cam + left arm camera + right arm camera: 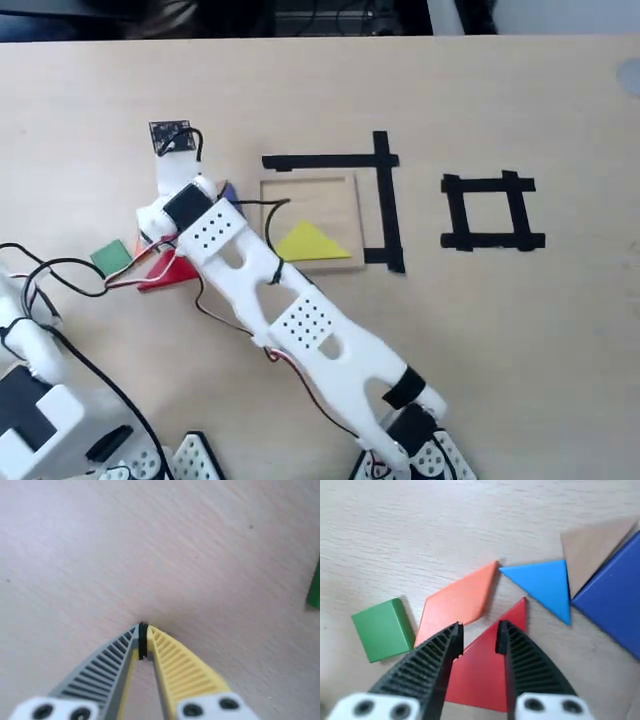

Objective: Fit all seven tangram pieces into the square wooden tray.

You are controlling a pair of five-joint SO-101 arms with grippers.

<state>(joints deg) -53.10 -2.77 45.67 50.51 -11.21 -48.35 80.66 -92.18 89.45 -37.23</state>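
Observation:
The square wooden tray (352,215) lies mid-table with a yellow triangle (308,243) inside it. To its left my right arm (300,320) stretches over the loose pieces. My right gripper (479,627) is open just above the red triangle (485,675) and the orange parallelogram (457,602), with nothing between its fingers. Around them lie a green square (382,628), a light blue triangle (545,586), a dark blue triangle (615,602) and a tan triangle (592,545). The green square (110,257) and red triangle (172,270) also show from above. My left gripper (142,630) is shut over bare table.
Black tape lines (385,200) frame the tray's far and right sides. A black tape square (490,212) lies farther right. Cables (70,280) run across the table by the left arm's base (30,420). A green edge (315,585) sits at the side of the left wrist view.

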